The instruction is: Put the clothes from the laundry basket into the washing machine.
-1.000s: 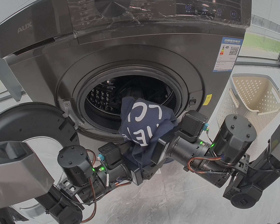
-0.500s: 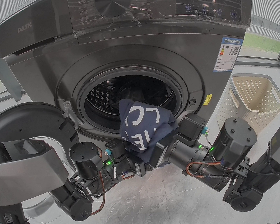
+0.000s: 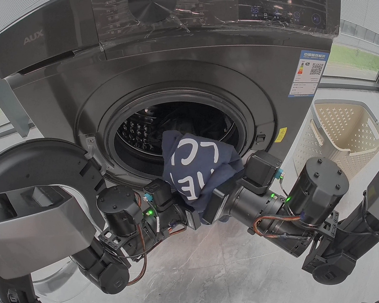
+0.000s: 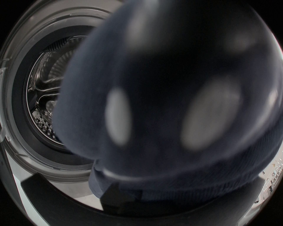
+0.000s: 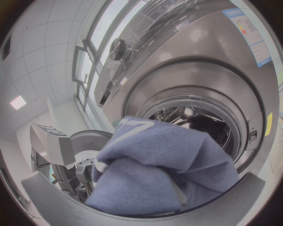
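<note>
**One navy garment at the mouth of the washer**

My two grippers, left gripper (image 3: 191, 215) and right gripper (image 3: 212, 200), meet under a single bundle of cloth. It buries both. The right one is clamped on it, but I cannot tell whether the left is clamped or slack.

The bundle is one navy garment (image 3: 197, 166), a soft, finely ribbed knit with large white letters. It is bunched into rounded folds and sits just before the lower rim of the washing machine (image 3: 168, 72).

To my left hangs its one round door (image 3: 36, 166), dark, smooth and swung wide open. Behind the cloth is one circular opening, and inside it one drum (image 3: 141, 130) of shiny metal dotted with small holes.

The machine's front is smooth dark grey, with clear wrinkled film over one round knob (image 3: 153, 0). To its right is one cream plastic laundry basket (image 3: 351, 134), its walls perforated.
</note>
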Controlling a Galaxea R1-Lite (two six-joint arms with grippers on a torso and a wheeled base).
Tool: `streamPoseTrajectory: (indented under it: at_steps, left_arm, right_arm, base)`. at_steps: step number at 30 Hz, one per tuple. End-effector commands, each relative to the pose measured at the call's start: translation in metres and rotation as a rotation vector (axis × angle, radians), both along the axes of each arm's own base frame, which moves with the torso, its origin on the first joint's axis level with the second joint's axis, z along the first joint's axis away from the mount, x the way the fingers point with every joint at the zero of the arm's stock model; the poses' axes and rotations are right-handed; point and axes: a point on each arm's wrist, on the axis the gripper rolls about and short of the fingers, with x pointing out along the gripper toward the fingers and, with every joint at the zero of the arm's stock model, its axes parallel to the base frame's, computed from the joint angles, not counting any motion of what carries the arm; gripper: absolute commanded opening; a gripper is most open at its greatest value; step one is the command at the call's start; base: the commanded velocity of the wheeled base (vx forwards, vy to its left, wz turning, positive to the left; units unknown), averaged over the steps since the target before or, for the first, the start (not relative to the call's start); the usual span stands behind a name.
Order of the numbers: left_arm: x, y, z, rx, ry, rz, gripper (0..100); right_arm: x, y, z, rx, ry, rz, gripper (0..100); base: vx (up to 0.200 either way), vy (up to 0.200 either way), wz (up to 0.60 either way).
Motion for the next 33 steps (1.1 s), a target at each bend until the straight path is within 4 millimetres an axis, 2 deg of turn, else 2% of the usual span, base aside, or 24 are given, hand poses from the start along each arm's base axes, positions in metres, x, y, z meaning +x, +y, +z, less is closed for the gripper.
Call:
streamPoseTrajectory:
  at_steps: [1, 5, 11, 12, 18, 24, 28, 29, 33]
  left_arm:
    - [-0.006, 0.003, 0.011, -0.014, -0.017, -0.003, 0]
    - [-0.026, 0.006, 0.018, -0.010, -0.008, -0.032, 0]
    - [-0.040, 0.007, 0.006, 0.039, 0.034, -0.051, 0]
    - [-0.043, 0.009, 0.002, 0.052, 0.051, -0.053, 100]
    - [-0.063, 0.018, -0.017, 0.129, 0.128, -0.078, 100]
    - [-0.079, 0.018, -0.014, 0.168, 0.100, -0.122, 100]
    - [-0.075, 0.018, -0.002, 0.134, 0.059, -0.108, 100]
    - [-0.068, 0.015, 0.009, 0.095, 0.027, -0.093, 100]
    - [-0.053, 0.014, 0.025, 0.043, -0.041, -0.060, 100]
  right_arm:
    - [0.003, -0.003, 0.001, 0.008, 0.003, -0.011, 0]
    - [0.011, -0.009, 0.004, 0.016, -0.002, -0.039, 0]
    - [0.022, -0.008, 0.014, 0.048, -0.030, -0.059, 0]
    - [0.023, -0.007, 0.016, 0.055, -0.037, -0.061, 0]
    - [0.034, -0.009, 0.013, 0.052, -0.039, -0.086, 0]
    - [0.042, -0.012, 0.017, 0.055, -0.043, -0.108, 0]
    - [0.043, -0.013, 0.015, 0.048, -0.037, -0.112, 0]
    - [0.043, -0.013, 0.015, 0.047, -0.036, -0.112, 0]
    - [0.039, -0.010, 0.013, 0.041, -0.031, -0.100, 0]
  base:
    - [0.000, 0.000, 0.00]
    - [0.000, 0.000, 0.00]
    - [0.000, 0.000, 0.00]
    - [0.000, 0.000, 0.00]
    - [0.000, 0.000, 0.00]
    - [0.000, 0.000, 0.00]
    - [0.000, 0.000, 0.00]
    - [0.000, 0.000, 0.00]
    - [0.000, 0.000, 0.00]
